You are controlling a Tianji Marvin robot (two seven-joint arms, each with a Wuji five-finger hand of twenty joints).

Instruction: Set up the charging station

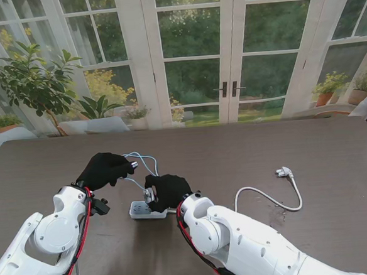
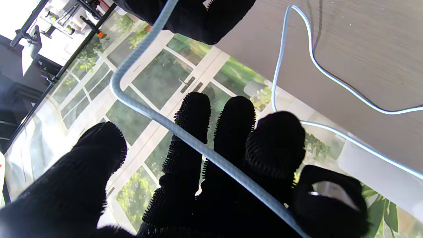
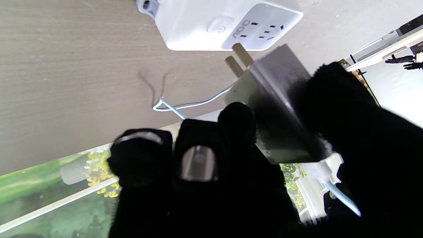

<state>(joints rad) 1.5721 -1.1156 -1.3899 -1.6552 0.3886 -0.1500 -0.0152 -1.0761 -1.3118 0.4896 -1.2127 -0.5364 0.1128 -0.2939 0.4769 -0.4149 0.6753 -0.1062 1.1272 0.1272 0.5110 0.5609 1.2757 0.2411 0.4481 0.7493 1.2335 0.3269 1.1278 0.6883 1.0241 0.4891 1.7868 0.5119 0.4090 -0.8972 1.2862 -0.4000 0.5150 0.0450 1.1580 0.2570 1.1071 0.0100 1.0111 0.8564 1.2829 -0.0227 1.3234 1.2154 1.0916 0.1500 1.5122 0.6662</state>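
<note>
My dark wood-grain table [image 1: 247, 152] carries a white power strip [image 1: 144, 210] at about 7 o'clock from centre. Its white cord and plug [image 1: 284, 172] lie out at 4 o'clock. A pale blue cable [image 1: 145, 159] loops at 8 o'clock.

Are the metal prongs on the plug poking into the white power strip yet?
Apart. The right wrist view shows the charger plug in the right hand with both prongs bare, their tips just short of the power strip.

Right hand [image 1: 167, 190] hovers over white power strip [image 1: 146, 210], apparently gripping a charger; left hand [image 1: 104, 170] lifts pale blue cable [image 1: 143, 159].
</note>
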